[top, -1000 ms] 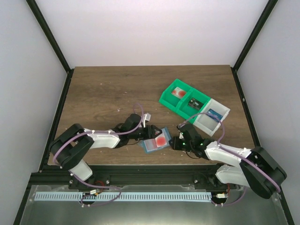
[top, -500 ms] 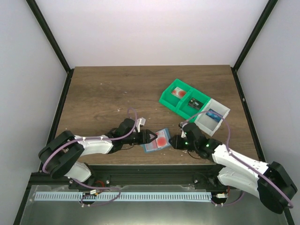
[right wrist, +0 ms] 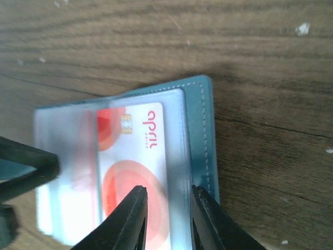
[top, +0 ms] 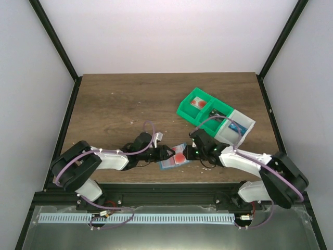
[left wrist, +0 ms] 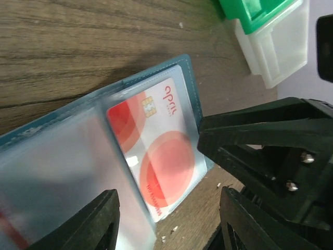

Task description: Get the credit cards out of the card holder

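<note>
As the top view shows, the card holder [top: 167, 163] lies open at the near edge of the table [top: 114, 104], between the left gripper [top: 167, 152] and the right gripper [top: 192, 151], I think so that one steadies it while the other pulls. In the left wrist view the left fingers [left wrist: 99, 219] stand spread over it, holding nothing. In the right wrist view the right fingers [right wrist: 130, 219], only slightly apart, aim at the credit card [right wrist: 132, 156] sitting in its clear pocket.
</note>
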`<state>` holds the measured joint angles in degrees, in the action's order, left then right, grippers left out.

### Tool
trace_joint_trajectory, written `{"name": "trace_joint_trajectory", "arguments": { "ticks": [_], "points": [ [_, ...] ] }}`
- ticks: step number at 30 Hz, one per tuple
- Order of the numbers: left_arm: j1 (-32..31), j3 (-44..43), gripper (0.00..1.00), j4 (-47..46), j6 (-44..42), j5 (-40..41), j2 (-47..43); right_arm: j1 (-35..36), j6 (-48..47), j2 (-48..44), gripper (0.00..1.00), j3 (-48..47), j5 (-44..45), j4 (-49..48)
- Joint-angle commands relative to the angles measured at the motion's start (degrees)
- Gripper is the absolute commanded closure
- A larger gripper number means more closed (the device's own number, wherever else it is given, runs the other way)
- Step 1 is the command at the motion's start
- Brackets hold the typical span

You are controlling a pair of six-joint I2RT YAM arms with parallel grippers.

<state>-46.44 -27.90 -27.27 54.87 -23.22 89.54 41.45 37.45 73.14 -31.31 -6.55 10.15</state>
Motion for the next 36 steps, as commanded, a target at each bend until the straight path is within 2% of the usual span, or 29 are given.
{"name": "trace_joint_trajectory", "arguments": {
  "ticks": [1, 5, 11, 30, 32, 36],
  "points": [
    [-0.2, -0.6, 0.45, 3.6, -1.5, 2.3, -1.4, 0.5, -0.6, 4.7, 0.76, -0.4, -0.5, -3.9],
    [-0.1, -0.8, 0.49, 6.9, -2.4, 4.1, -3.4, 2.7, 2.3, 5.5, 0.79, 3.0, -1.8, -7.7],
    [-0.2, 0.0, 0.5, 5.5, -1.8, 2.9, -3.8, 6.9, 6.5, 7.5, 0.83, 5.4, -0.3, -9.6],
    [-0.3, 1.4, 0.55, 6.7, -2.2, 5.5, -0.5, 7.7, 8.0, 8.0, 0.85, 7.7, 0.3, -11.9],
    [-0.5, 1.6, 0.55, 5.4, -1.3, 4.9, 0.1, 7.7, 8.1, 7.9, 0.85, 7.9, 0.3, -12.2],
    [-0.9, 3.6, 0.56, -3.5, 2.5, 0.2, 1.8, 7.7, 8.2, 8.2, 0.85, 8.1, 0.1, -12.5]
  ]
}}
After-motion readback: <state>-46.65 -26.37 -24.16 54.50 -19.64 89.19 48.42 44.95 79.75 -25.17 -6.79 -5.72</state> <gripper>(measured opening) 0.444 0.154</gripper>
